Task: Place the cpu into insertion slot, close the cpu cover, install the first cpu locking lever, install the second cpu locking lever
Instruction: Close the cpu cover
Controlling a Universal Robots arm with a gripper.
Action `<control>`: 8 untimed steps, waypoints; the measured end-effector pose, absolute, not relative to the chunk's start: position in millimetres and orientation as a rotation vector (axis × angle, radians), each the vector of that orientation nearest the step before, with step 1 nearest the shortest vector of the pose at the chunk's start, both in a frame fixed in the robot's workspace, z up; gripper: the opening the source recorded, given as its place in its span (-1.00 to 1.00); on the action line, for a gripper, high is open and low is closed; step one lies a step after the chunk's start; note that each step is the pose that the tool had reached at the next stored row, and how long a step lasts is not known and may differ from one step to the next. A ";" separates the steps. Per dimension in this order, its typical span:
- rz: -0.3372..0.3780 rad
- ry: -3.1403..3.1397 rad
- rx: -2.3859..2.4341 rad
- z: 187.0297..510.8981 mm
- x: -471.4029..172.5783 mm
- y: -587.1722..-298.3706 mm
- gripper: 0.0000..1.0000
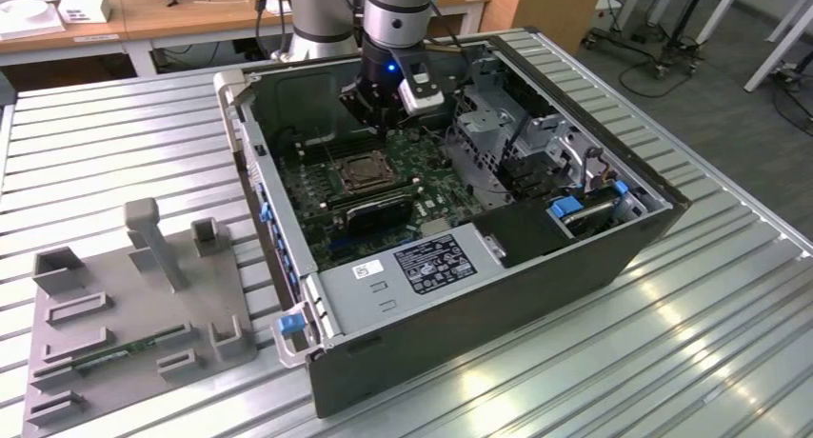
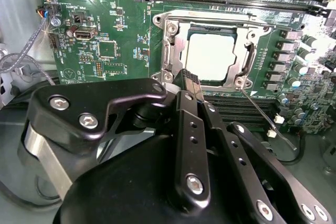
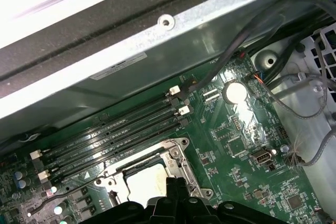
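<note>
Right at the tips of your gripper (image 2: 188, 80) is the insertion slot (image 2: 210, 28), a square socket with a silvery metal rim; in the exterior view it lies directly under the tool (image 1: 360, 177). The cpu (image 2: 210, 56) sits flat inside it, pale silver top facing up and edges square to the socket. The cpu cover (image 2: 171, 45), a thin metal frame with a large square cut-out, lies flat over the socket, so you see the cpu through its opening. One locking lever (image 2: 268, 119), a thin wire rod, leaves the socket corner away from the tips and angles away from the frame, not tucked in.
</note>
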State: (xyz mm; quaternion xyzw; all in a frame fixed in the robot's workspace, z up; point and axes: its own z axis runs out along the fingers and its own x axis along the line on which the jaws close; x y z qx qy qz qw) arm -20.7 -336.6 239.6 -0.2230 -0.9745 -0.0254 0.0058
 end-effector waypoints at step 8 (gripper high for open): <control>-0.079 -3.063 -0.637 239.6 -20.7 -336.6 -0.79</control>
